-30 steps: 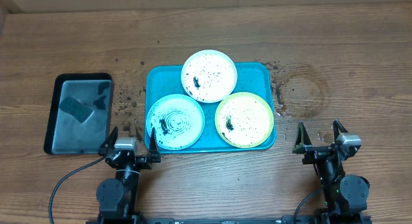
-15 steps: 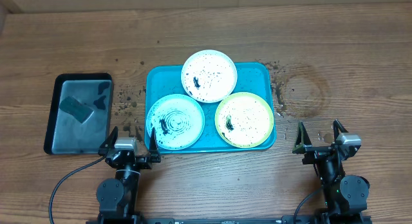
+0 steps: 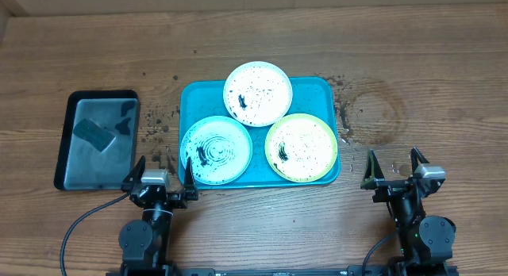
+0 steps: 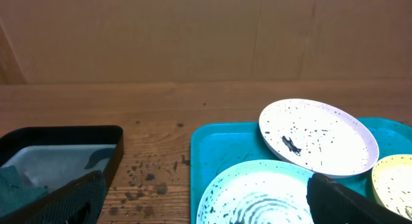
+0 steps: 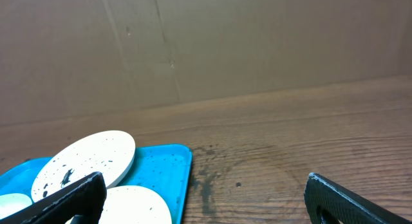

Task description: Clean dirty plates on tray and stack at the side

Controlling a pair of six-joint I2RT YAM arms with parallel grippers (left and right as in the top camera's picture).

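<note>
Three dirty plates lie on the teal-blue tray point(image 3: 194, 97): a white-rimmed plate point(image 3: 258, 93) at the back, a light teal plate point(image 3: 216, 151) front left, a lime green plate point(image 3: 302, 147) front right. My left gripper point(image 3: 162, 174) stands open at the tray's front left corner, nothing between its fingers. In the left wrist view the teal plate point(image 4: 257, 195) and white plate point(image 4: 318, 136) lie ahead. Right of the tray my right gripper point(image 3: 394, 170) is open and empty. The right wrist view shows the tray point(image 5: 164, 169) and white plate point(image 5: 84, 159) to the left.
A black-rimmed grey tray point(image 3: 75, 153) holding a dark sponge point(image 3: 94, 135) sits at the left. Dark dirt specks point(image 3: 159, 121) and a wet ring stain point(image 3: 373, 113) mark the wooden table on either side of the tray. A cardboard wall point(image 4: 193, 37) backs the table.
</note>
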